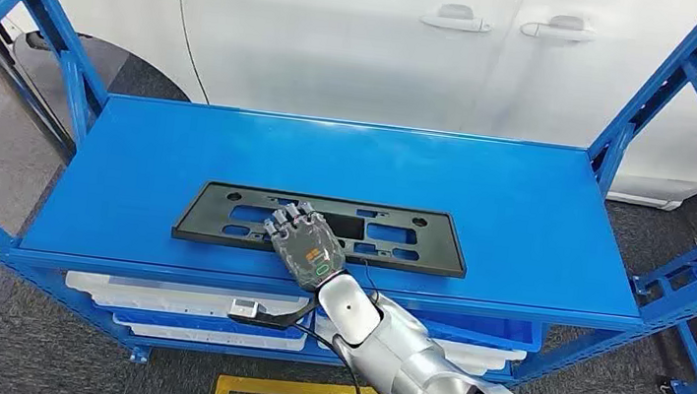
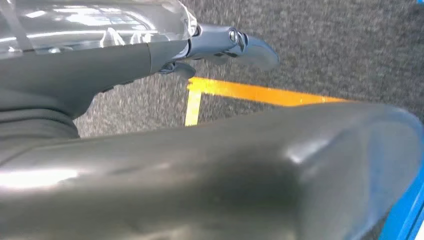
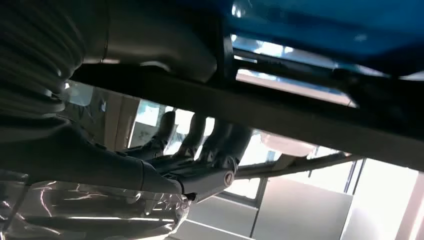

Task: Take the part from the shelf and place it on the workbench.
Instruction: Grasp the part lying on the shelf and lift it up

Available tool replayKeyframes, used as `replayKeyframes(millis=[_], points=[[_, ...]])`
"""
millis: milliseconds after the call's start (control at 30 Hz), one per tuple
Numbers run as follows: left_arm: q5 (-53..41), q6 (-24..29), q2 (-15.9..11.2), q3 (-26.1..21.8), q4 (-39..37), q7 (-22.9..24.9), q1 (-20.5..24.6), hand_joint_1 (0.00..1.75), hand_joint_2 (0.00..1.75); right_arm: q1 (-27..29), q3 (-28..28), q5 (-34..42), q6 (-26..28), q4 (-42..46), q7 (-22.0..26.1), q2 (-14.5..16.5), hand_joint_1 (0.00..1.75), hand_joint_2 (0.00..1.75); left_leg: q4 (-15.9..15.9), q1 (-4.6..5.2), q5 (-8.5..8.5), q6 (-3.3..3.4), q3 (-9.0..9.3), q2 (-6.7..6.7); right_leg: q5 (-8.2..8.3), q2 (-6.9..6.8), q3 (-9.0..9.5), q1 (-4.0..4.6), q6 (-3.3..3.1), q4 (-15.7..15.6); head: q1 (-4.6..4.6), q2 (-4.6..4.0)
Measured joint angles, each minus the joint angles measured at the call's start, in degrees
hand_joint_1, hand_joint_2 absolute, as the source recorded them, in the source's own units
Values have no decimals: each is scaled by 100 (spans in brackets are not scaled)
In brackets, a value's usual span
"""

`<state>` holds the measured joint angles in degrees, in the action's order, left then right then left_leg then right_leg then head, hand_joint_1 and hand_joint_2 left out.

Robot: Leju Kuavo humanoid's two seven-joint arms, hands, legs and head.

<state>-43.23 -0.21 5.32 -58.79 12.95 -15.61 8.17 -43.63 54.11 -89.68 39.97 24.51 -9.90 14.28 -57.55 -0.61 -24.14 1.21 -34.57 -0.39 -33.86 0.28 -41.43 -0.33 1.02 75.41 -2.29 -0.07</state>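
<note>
Right hand point(image 1: 307, 243) lies over the near edge of the flat black part point(image 1: 321, 227) on the blue shelf point(image 1: 522, 207), thumb seemingly underneath, gripping just one edge, so lifting could tilt or drop this long part.

White car point(image 1: 363, 30) parked behind the blue metal shelf point(image 1: 542, 199). Dark grey carpet floor point(image 1: 21, 338) with yellow tape line point(image 1: 303, 390). White bins point(image 1: 184, 297) on lower tier.
</note>
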Motion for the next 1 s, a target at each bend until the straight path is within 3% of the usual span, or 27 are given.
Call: replayKeyframes(millis=[67, 133, 200, 267, 367, 467, 500, 533, 567, 633, 667, 733, 833, 900, 967, 1000], points=[[6, -27, 3, 0, -1, -29, -9, 0, 0, -13, 1, 0, -2, -7, -1, 1, 175, 175, -13, 0, -27, -11, 29, -4, 277, 0, 120, -5, -11, -364, 0, 0], [25, -86, 9, -1, -2, -88, -18, 0, 0, -51, 1, 0, -9, -16, -2, 3, 175, 175, -43, 11, -88, -44, 81, -10, 739, 0, 398, 1, -47, -1124, 0, 0], [44, -138, 13, -4, -3, -141, -13, 0, 87, -87, 3, -1, -16, -19, -3, 5, 175, 175, -67, 30, -132, -90, 98, -12, 899, 4, 577, 15, -89, -1581, -1, 1], [54, -193, 12, -7, -3, -192, -11, 0, 175, -106, 5, -2, -16, -19, -17, 8, 175, 175, -55, 37, -145, -145, 113, -12, 872, 14, 611, 18, -134, -1657, -1, 1], [57, -271, 7, -7, -4, -276, -7, 0, 175, -127, 5, -1, -18, -15, -48, 18, 175, 175, -288, 23, -331, -232, 52, -1, 884, 0, 692, -22, -217, -1735, -2, 1], [55, -307, 8, -7, -5, -311, -13, 0, 175, -117, 5, -2, -42, -17, -52, 21, 175, 175, -1346, -11, -824, -308, -442, 5, 875, -19, 722, -29, -257, -1749, -2, 0], [55, -314, 8, -7, -4, -330, -20, 0, 175, -110, 5, -2, -51, -19, -52, 20, 175, 175, -1602, -19, -886, -324, -574, 5, 872, -18, 725, -27, -259, -1748, -2, 0], [55, -325, 8, -7, -4, -362, -25, 0, 175, -107, 5, -2, -52, -20, -52, 20, 175, 175, -1649, -26, -833, -334, -608, 5, 869, -14, 731, -27, -258, -1746, -2, 0], [55, -344, 7, -7, -4, -411, -27, 0, 175, -109, 5, -2, -41, -20, -52, 19, 175, 175, -1466, -33, -676, -336, -527, 6, 864, -8, 742, -29, -252, -1743, -2, 0], [58, -400, 2, -7, -4, -518, -16, 0, 175, -123, -2, -1, -3, -13, -31, 17, 175, 175, -681, -43, -281, -319, -147, 6, 845, 6, 769, -24, -222, -1732, -2, 0], [61, -421, 0, -6, -4, -558, -5, 0, 175, -130, -19, 2, 14, 4, -7, 12, 175, 175, -342, -36, -165, -293, 17, 2, 838, 15, 770, -15, -196, -1723, -2, 1], [69, -433, -1, -5, -5, -588, 12, 0, 175, -134, -99, 6, 23, 86, 63, -10, 175, 175, -57, -13, -129, -231, 141, -4, 843, 28, 754, 3, -134, -1718, -2, 1], [72, -407, -1, -4, -4, -556, 16, 0, 175, -82, -316, 18, 21, 409, 192, -83, 175, 175, -19, -26, -91, -116, 128, 3, 805, 29, 717, 1, -41, -1672, -2, 0], [72, -388, -4, -2, -3, -534, 22, 0, 175, -4, -521, 65, 21, 778, 306, -172, 175, 175, 9, -45, -63, -44, 126, 12, 542, 19, 532, -3, 0, -1260, -1, 0], [74, -368, -8, -1, -3, -520, 23, 0, 175, 133, -769, 194, 21, 1223, 471, -286, 175, 175, 6, -32, -62, -14, 116, 12, 187, 12, 167, -5, 15, -483, 0, 0], [76, -352, -9, -2, -3, -516, 22, 0, 175, 221, -897, 308, 21, 1453, 600, -346, 175, 175, 3, -25, -65, -9, 115, 9, 100, 12, 17, -5, 17, -181, 0, 0]])
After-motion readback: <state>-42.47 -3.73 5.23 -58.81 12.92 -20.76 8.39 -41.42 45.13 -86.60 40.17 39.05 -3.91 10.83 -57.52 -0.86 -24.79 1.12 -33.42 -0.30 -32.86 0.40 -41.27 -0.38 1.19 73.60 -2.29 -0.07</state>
